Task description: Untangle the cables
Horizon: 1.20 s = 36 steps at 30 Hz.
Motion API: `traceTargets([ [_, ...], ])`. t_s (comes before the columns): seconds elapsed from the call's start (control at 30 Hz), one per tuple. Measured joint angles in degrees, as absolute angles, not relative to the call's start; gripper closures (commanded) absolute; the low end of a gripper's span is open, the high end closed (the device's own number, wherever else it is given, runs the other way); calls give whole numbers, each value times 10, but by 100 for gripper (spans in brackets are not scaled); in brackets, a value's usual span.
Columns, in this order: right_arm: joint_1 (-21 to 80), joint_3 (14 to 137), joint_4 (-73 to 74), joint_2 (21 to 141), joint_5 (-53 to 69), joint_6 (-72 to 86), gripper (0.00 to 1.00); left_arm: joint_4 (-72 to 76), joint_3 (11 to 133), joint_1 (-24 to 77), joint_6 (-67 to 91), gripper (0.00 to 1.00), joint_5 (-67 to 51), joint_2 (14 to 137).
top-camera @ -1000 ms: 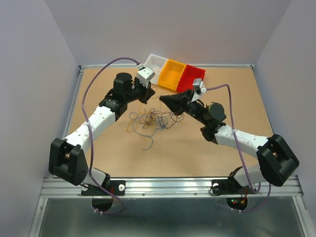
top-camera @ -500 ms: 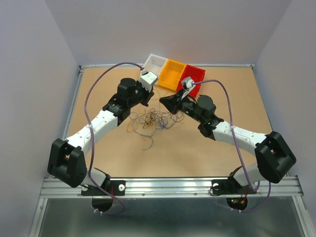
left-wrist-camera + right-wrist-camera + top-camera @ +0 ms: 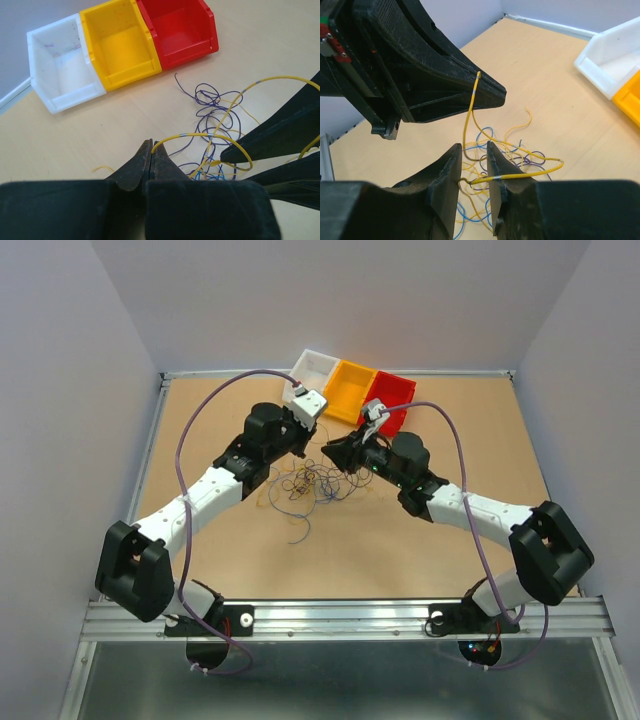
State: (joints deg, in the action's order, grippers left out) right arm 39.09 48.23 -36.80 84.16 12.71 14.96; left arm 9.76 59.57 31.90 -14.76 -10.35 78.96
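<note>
Tabletop [image 3: 400,550] | cables [image 3: 315,483]: one strand pinched in left end effector [image 3: 151,146]

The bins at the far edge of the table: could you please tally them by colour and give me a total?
White bin: 1
Yellow bin: 1
Red bin: 1
Total: 3
</note>
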Motion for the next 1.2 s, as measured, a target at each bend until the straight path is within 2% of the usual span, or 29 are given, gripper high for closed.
traceTargets([
  [0.17,391,485,-368,842,116,144,65,101,596,322,-151,100,-100,790],
  [0.27,391,487,-367,842,113,142,73,101,596,323,-152,100,-100,790],
  [0.37,391,491,-366,842,109,140,75,101,596,323,-152,100,-101,790],
  [0.43,391,495,-366,844,107,138,86,101,596,323,-153,100,-104,790],
  [0.47,391,498,-366,847,105,138,96,101,596,323,-154,100,-106,790],
  [0.5,391,500,-366,848,104,137,100,101,596,323,-155,100,-108,790],
  [0.6,391,502,-364,851,88,139,100,100,595,323,-156,91,-110,790],
  [0.67,391,502,-364,851,74,139,99,101,594,323,-157,77,-110,790],
  [0.7,391,502,-364,851,65,140,100,101,594,323,-156,63,-110,790],
  [0.77,391,505,-359,851,47,142,99,104,591,323,-159,50,-108,790],
  [0.8,391,508,-356,851,37,143,100,107,588,323,-158,40,-106,790],
  [0.93,390,528,-333,853,-3,151,100,119,571,323,-155,24,-96,789],
  [1.03,381,549,-314,860,-20,160,99,130,558,320,-150,19,-91,785],
  [1.2,335,594,-274,894,-28,187,99,151,547,311,-142,18,-84,761],
])
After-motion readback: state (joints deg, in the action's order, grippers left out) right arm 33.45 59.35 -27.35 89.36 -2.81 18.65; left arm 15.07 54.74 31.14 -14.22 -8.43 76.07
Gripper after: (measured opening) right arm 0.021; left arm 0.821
